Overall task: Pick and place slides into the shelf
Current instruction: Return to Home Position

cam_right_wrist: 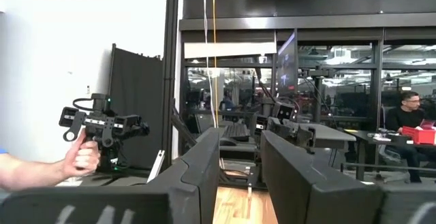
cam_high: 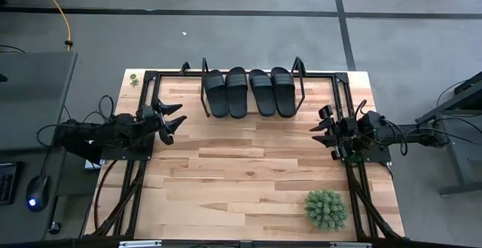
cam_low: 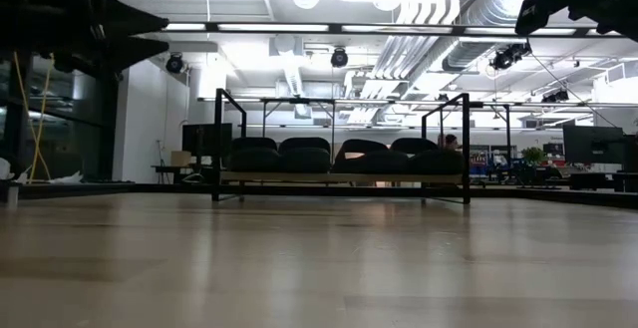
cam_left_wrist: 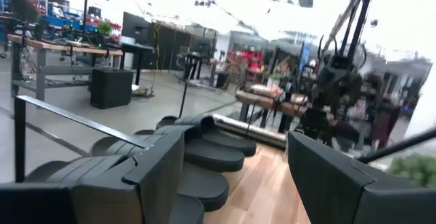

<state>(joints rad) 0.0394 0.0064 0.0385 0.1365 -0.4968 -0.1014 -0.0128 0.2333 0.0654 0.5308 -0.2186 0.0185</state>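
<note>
Several black slides (cam_high: 249, 92) lie side by side on the shelf (cam_high: 205, 91) at the table's far edge, soles down on its wooden board (cam_low: 339, 178); the left wrist view shows them too (cam_left_wrist: 204, 149). My left gripper (cam_high: 179, 115) hovers open at the table's left side, level with the shelf's near left corner, with nothing between its fingers (cam_left_wrist: 235, 183). My right gripper (cam_high: 318, 131) hovers at the table's right side, its fingers apart with nothing between them (cam_right_wrist: 238, 176). Both point toward the table's middle.
A round green plant (cam_high: 325, 208) stands near the table's front right corner. Black frame rails (cam_high: 143, 157) run along both sides of the table. Bare wood (cam_high: 241, 165) lies between the arms. Beyond the table, a person's hand (cam_right_wrist: 82, 157) holds a black device.
</note>
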